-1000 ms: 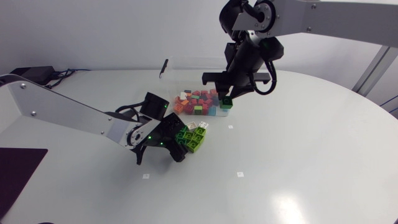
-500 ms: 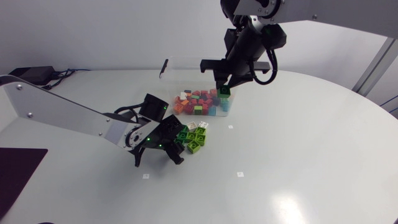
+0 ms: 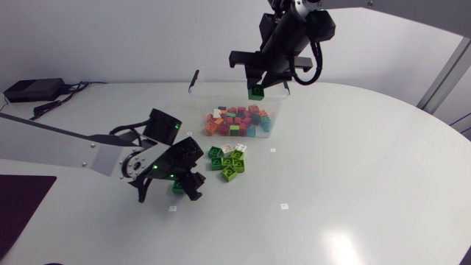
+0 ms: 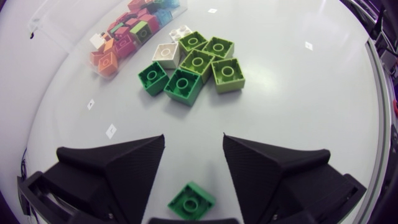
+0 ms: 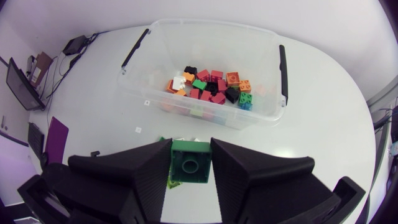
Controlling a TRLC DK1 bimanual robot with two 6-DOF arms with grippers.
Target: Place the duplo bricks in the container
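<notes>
Right gripper (image 5: 189, 155) clamps dark green brick (image 5: 191, 164), container (image 5: 205, 25) ahead at 12 o'clock | left gripper (image 4: 193, 146) gapes wide, light green brick (image 4: 191, 201) loose between fingers | releasing short likely misses the container.

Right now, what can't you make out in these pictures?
Head view: the green brick is mostly covered by the left gripper.
Right wrist view: the loose green pile is almost wholly hidden behind the right gripper and its dark green brick.
Left wrist view: the container is cut off by the edge.
Head view: the stored bricks are too small to count.
</notes>
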